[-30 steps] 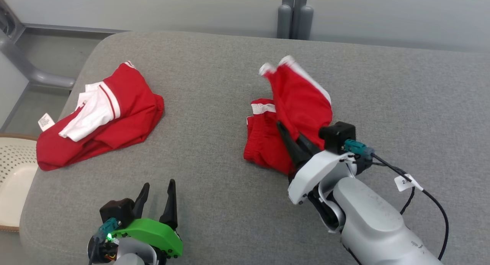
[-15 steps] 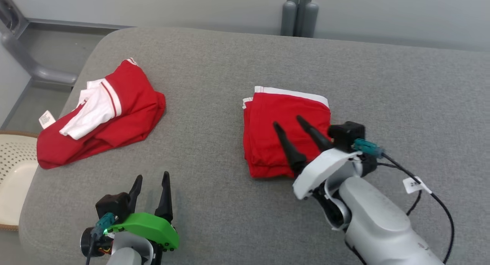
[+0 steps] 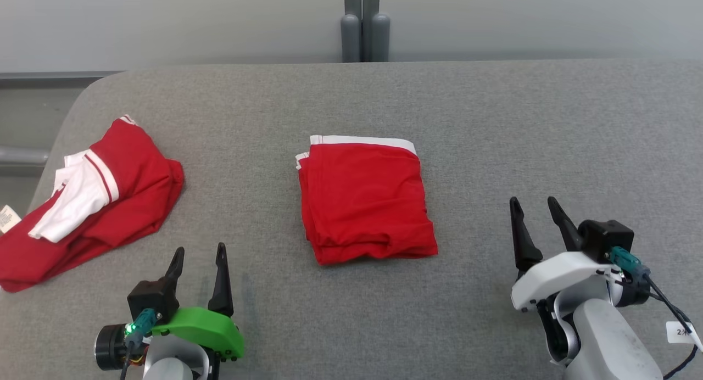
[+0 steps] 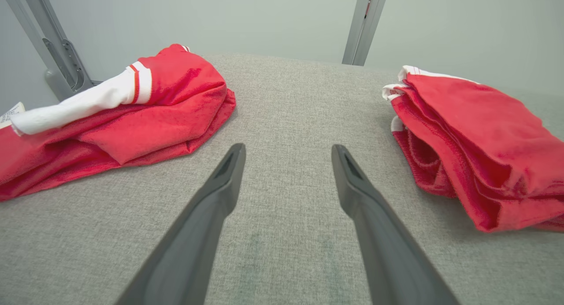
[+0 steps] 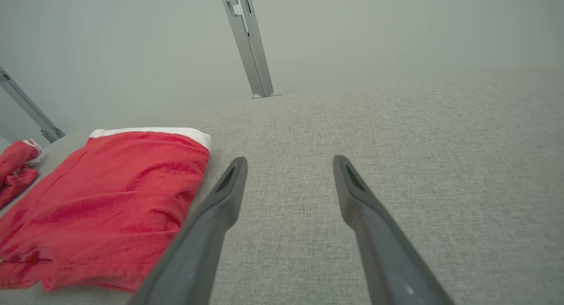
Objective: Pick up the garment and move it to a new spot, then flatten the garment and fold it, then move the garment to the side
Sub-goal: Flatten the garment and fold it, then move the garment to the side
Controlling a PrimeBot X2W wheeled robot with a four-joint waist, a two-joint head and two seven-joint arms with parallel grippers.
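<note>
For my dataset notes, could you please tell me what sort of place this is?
Probably a robot test room for folding clothes, not a home: a grey cloth-covered table, a bare wall with a metal post, a folded garment and a crumpled garment.

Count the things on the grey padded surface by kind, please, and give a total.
Red cloth garments: 2, namely the folded red cloth garment with a white band and the crumpled red cloth garment with a white panel
Dark two-fingered robot tools: 2, namely the left tool and the right tool, both open and empty
Total: 4
</note>
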